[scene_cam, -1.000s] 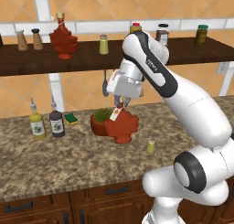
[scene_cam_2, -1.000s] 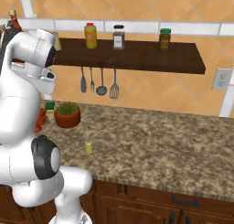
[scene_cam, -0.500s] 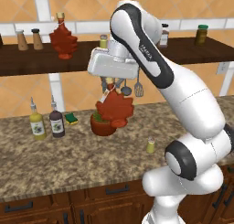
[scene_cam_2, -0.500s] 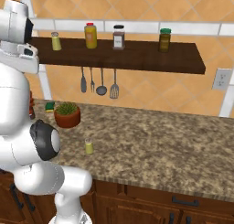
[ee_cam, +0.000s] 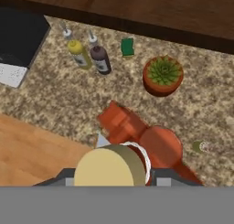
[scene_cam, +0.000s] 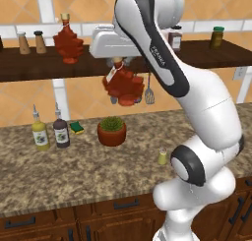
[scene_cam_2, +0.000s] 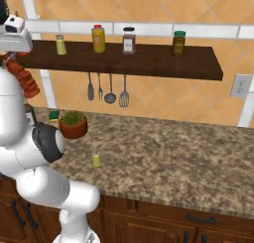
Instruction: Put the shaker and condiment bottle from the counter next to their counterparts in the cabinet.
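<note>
My gripper [scene_cam: 118, 59] is shut on the neck of the condiment bottle [scene_cam: 123, 85], a red maple-leaf bottle with a white tag. It hangs in the air just below the front edge of the cabinet shelf [scene_cam: 34, 69]. In the hand view its tan cork [ee_cam: 109, 167] and red body [ee_cam: 137, 135] hang high over the counter [ee_cam: 55, 104]. The counterpart red bottle [scene_cam: 68, 40] stands on the shelf, up and left of the held one. The small yellow-green shaker [scene_cam: 162, 157] [scene_cam_2: 96, 159] stands on the counter. Its counterpart shaker [scene_cam_2: 61, 44] is on the shelf.
A potted plant [scene_cam: 111, 131], two pourer bottles [scene_cam: 40, 133] [scene_cam: 61, 131] and a green sponge [scene_cam: 76, 127] stand on the counter below the held bottle. Kitchen utensils [scene_cam_2: 109, 88] hang under the shelf. Brown shakers [scene_cam: 29, 42] and jars [scene_cam_2: 129, 40] line the shelf.
The arm has risen and carried the red bottle from just above the potted plant up to the shelf's underside. The grip has stayed the same.
</note>
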Controlling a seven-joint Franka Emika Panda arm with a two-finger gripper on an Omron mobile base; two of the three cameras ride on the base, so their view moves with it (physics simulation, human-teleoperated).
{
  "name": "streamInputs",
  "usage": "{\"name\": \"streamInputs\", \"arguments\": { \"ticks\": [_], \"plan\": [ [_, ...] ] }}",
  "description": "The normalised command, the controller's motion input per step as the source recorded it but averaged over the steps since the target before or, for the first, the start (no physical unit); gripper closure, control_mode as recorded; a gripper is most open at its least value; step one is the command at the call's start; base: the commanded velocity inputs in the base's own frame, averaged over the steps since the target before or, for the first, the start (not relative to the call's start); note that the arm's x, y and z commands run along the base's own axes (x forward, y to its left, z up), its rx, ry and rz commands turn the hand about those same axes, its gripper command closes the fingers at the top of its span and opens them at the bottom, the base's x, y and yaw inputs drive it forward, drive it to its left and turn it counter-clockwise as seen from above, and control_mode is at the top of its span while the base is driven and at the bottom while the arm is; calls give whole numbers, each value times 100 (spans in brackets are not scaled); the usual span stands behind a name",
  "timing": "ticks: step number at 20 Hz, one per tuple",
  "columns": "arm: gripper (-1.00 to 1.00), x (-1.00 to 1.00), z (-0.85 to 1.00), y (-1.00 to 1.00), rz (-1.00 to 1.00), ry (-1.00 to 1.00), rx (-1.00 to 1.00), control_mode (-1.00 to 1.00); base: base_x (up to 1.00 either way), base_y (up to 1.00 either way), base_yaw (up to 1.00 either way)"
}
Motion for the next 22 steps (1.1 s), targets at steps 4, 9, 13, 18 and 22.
{"name": "streamInputs", "arguments": {
  "ticks": [4, 9, 13, 18, 22],
  "plan": [
    [100, -14, 60, 5, -7, -40, 1, -100, 0, 0, 0],
    [100, 3, 44, 2, -3, -39, 7, -100, 0, 0, 0],
    [100, 64, 83, -15, -1, -30, 20, -100, 0, 0, 0],
    [100, 6, 2, 6, -1, -9, 10, -100, 0, 0, 0],
    [100, 50, -1, -8, 0, 1, 9, -100, 0, 0, 0]
  ]
}}
